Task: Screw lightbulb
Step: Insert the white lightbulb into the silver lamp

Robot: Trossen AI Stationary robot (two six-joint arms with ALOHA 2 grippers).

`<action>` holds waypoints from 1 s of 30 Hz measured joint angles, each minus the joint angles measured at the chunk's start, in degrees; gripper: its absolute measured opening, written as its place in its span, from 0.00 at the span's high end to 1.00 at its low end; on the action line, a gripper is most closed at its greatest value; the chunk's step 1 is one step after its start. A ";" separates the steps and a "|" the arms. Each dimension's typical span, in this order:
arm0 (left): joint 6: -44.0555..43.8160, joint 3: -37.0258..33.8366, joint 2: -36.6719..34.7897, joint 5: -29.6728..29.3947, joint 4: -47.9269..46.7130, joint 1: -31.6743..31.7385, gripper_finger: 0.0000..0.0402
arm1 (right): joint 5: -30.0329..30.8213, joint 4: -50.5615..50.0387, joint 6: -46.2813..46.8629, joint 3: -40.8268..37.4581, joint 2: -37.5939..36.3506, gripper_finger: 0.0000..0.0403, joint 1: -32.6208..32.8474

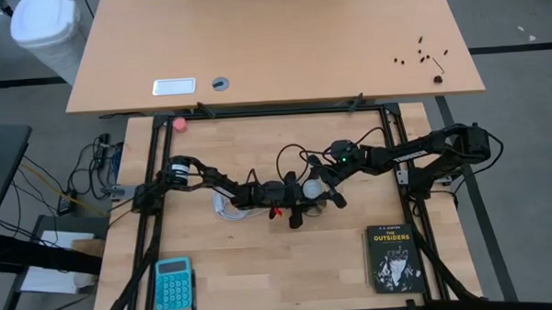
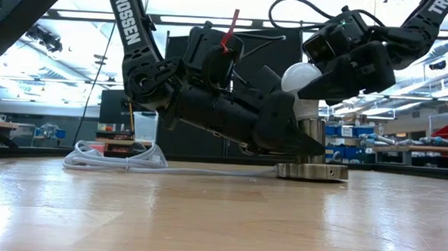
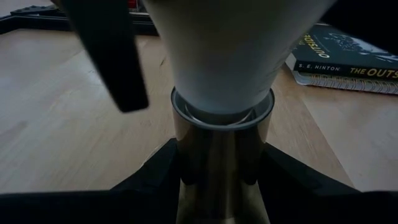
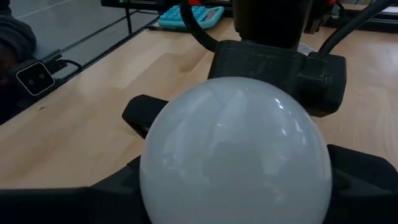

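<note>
Smooth frosted bulb (image 4: 235, 152) upright, globe up, base in metal socket (image 3: 222, 146).
Right gripper (image 2: 314, 84) is part open around globe; left gripper (image 2: 288, 140) clamps socket.

Counter (image 1: 262, 275): teal calculator (image 1: 174, 284) at near-left corner; black paperback book (image 1: 392, 258) at near-right, cover up. Small pink ball (image 1: 180, 123) at far-left edge. White cord (image 2: 116, 160) coiled on surface. White bin (image 1: 43, 25) on floor beyond.
</note>
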 joint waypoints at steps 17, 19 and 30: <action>-0.57 -0.06 -0.15 -3.48 0.38 -0.06 0.57 | 6.50 5.48 3.89 -3.88 -1.00 0.38 1.53; -0.64 -0.15 -0.13 -4.31 1.32 -0.18 0.57 | 7.38 9.28 5.61 -5.63 -0.98 0.38 1.53; -0.66 -0.22 -0.04 -8.46 2.51 -0.18 0.57 | 15.33 13.35 9.30 -7.72 -0.94 0.38 2.61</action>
